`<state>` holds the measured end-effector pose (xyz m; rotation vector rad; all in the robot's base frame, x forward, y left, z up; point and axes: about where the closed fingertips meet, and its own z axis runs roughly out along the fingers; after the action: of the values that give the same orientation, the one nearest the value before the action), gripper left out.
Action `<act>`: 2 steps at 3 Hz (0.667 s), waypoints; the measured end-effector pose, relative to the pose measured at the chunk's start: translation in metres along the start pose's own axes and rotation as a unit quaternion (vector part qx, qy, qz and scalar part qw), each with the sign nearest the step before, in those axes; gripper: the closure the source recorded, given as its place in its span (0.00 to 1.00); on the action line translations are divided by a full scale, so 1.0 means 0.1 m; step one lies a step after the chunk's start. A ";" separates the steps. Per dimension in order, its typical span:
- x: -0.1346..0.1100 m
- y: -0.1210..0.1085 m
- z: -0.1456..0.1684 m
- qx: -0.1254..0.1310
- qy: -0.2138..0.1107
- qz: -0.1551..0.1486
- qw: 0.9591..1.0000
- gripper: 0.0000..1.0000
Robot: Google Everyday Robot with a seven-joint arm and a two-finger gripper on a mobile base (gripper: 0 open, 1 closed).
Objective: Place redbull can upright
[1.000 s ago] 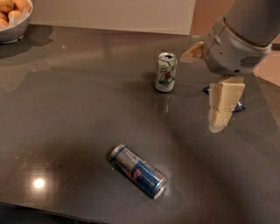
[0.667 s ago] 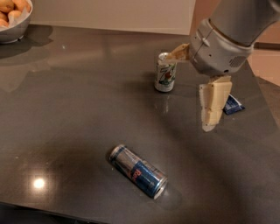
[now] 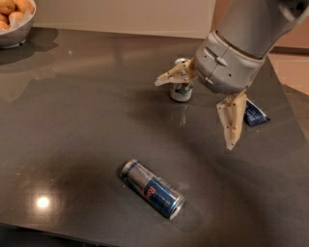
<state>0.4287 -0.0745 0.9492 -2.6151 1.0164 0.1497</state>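
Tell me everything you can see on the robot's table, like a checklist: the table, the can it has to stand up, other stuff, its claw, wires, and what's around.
Surface: dark shiny table, with light glare near the front left.
Job's things: redbull can lying on its side near the front edge, not upright.
Clutter: white-and-green can standing upright at the back; blue packet lying flat on the right; bowl of round tan food in the back left corner.
Grippers: gripper above the table near the white-and-green can, fingers spread wide, holding nothing, apart from the redbull can.
Cables: nothing seen.
Surroundings: pale wall behind the table.
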 end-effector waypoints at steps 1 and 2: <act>-0.13 0.11 0.06 -0.020 -0.001 -0.093 0.995 0.00; -0.22 0.24 0.18 -0.047 0.006 -0.173 0.984 0.00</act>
<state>0.3964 -0.0711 0.9309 -2.8330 0.5554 0.1019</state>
